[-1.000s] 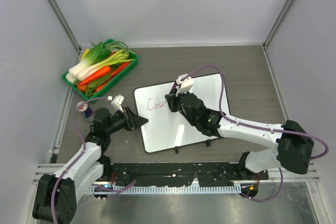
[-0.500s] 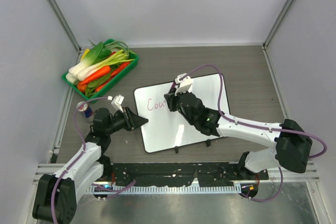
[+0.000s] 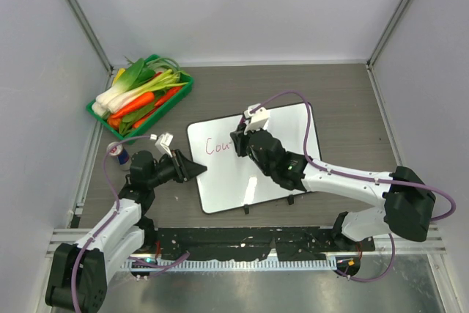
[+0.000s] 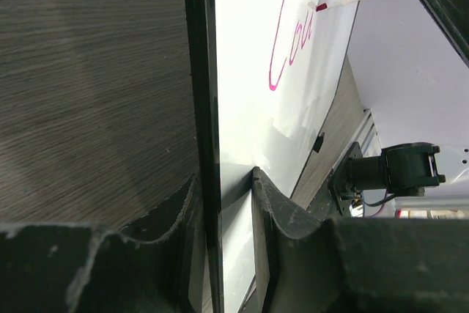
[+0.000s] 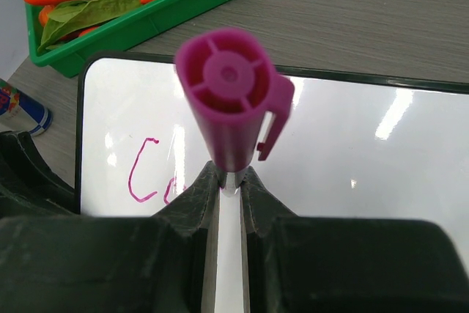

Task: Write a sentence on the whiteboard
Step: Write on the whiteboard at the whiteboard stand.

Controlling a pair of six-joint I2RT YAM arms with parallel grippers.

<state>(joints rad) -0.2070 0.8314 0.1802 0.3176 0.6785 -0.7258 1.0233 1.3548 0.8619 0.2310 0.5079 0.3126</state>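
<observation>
Right hand [image 5: 229, 179] closed tight on one magenta marker [image 5: 231, 100], cap end up, tip on the whiteboard [image 3: 227, 185] just past the writing. Left hand [image 4: 223, 181] nearly closed, pinching the board's left edge, one finger on each side of the frame. Board stands tilted up mid-table [image 3: 344, 100], angled slightly. Sentence [image 4: 289, 42] so far: three pink letters, "Cou". Count: 1 board with 2 clips [image 3: 247, 211] on its near edge, 1 marker, 1 green tray [image 3: 187, 84] of vegetables far left, 1 can [image 3: 121, 155] by the left arm.
</observation>
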